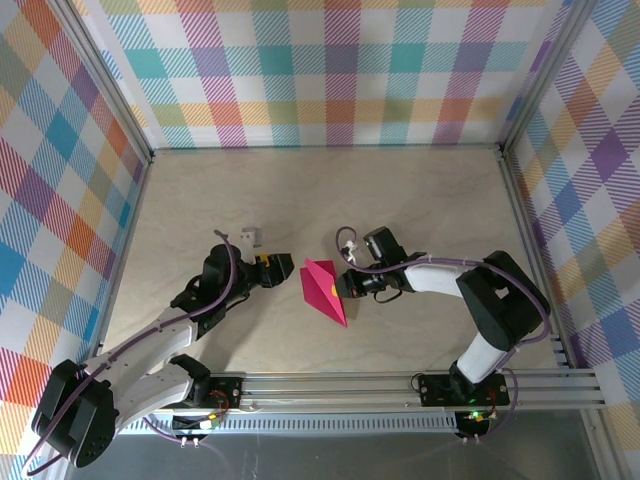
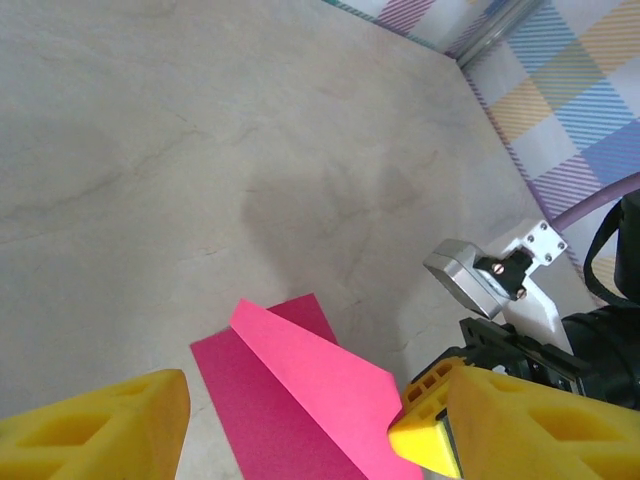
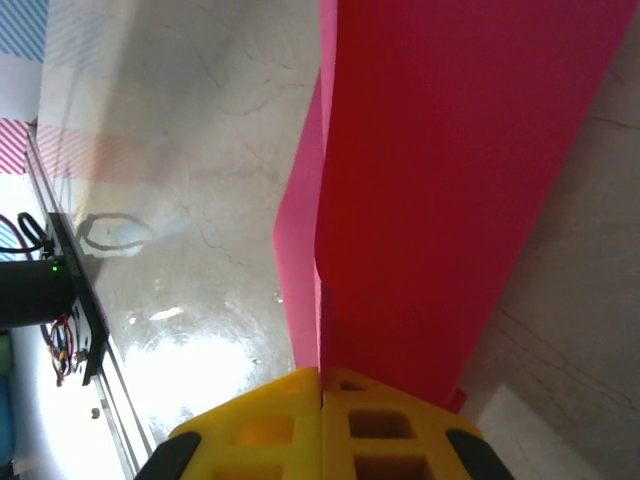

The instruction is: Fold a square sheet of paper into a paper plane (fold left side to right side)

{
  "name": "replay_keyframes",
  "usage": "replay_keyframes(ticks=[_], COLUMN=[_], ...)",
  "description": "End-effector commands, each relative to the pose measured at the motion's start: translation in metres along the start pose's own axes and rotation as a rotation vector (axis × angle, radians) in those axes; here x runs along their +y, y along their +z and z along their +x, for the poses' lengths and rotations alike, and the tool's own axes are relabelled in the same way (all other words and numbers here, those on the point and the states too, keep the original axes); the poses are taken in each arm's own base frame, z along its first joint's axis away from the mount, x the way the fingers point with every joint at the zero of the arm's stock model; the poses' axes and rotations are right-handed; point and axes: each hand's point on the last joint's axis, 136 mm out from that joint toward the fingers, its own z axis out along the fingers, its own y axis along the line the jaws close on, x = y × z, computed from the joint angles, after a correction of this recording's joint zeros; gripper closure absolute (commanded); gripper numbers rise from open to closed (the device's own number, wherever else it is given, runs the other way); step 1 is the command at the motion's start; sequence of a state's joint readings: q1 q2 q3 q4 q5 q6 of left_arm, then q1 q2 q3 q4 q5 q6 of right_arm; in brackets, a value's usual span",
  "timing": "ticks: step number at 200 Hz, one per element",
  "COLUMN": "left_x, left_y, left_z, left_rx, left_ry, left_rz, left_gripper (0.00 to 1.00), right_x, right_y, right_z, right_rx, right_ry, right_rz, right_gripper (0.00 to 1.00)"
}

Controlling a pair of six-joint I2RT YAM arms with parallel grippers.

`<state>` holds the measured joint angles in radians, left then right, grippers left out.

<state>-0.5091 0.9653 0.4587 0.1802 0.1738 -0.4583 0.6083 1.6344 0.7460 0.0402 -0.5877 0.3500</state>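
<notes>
- As the paper (image 1: 325,290) is thin, light and limp, it likely creases easily; grip edges only.
- Its folded edge sits pinched in the right gripper (image 3: 322,385).
- The left gripper (image 2: 290,425) stands spread.

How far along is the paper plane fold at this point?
Done: the pink paper is already creased, with a flap folded over in the left wrist view. In hand: the right fingers are shut on its edge; the left fingers stand open beside it. Left: it seems not yet a narrow dart.
</notes>
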Motion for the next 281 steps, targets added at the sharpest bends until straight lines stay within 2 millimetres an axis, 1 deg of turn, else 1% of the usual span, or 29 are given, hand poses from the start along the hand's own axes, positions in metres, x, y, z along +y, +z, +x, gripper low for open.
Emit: replay_keyframes(ticks=[1, 41, 55, 65, 73, 90, 120, 134, 171, 210, 234, 253, 281], left_x=[-0.018, -0.060, -0.073, -0.086, -0.093, -0.100, -0.103, -0.107, -0.113, -0.118, -0.120, -0.120, -0.121], left_y=[-0.007, -0.020, -0.022, -0.024, -0.024, -0.019, -0.010, -0.009, -0.005, -0.003, -0.002, -0.001, -0.002], left_z=[-0.009, -0.027, -0.030, -0.032, -0.033, -0.030, -0.024, -0.022, -0.019, -0.018, -0.019, -0.020, -0.022], left_rx=[-0.017, -0.070, -0.066, -0.057, -0.040, 0.007, 0.051, 0.062, 0.086, 0.095, 0.101, 0.101, 0.093], left_ry=[-0.026, -0.064, -0.098, -0.108, -0.118, -0.126, -0.146, -0.150, -0.145, -0.143, -0.151, -0.159, -0.160], left_rz=[0.117, 0.353, 0.437, 0.513, 0.552, 0.588, 0.620, 0.645, 0.671, 0.692, 0.704, 0.708, 0.711], left_gripper=[0.30, 0.27, 0.25, 0.25, 0.26, 0.27, 0.30, 0.33, 0.45, 0.63, 0.74, 0.81, 0.89], right_x=[0.029, 0.071, 0.083, 0.092, 0.100, 0.111, 0.125, 0.126, 0.125, 0.121, 0.116, 0.115, 0.118], right_y=[-0.021, -0.058, -0.069, -0.075, -0.079, -0.084, -0.090, -0.090, -0.085, -0.080, -0.078, -0.078, -0.082], right_z=[-0.025, -0.040, -0.042, -0.044, -0.045, -0.047, -0.051, -0.052, -0.053, -0.053, -0.052, -0.053, -0.053], right_rx=[-0.092, -0.231, -0.277, -0.301, -0.311, -0.316, -0.330, -0.329, -0.317, -0.303, -0.305, -0.314, -0.322], right_ry=[-0.113, -0.201, -0.216, -0.219, -0.224, -0.219, -0.219, -0.213, -0.199, -0.183, -0.167, -0.165, -0.167], right_rz=[-0.054, -0.137, -0.173, -0.205, -0.240, -0.293, -0.360, -0.371, -0.382, -0.384, -0.363, -0.357, -0.359], right_gripper=[0.98, 0.98, 0.99, 0.99, 0.99, 0.99, 1.00, 1.00, 0.99, 0.99, 0.98, 0.95, 0.85])
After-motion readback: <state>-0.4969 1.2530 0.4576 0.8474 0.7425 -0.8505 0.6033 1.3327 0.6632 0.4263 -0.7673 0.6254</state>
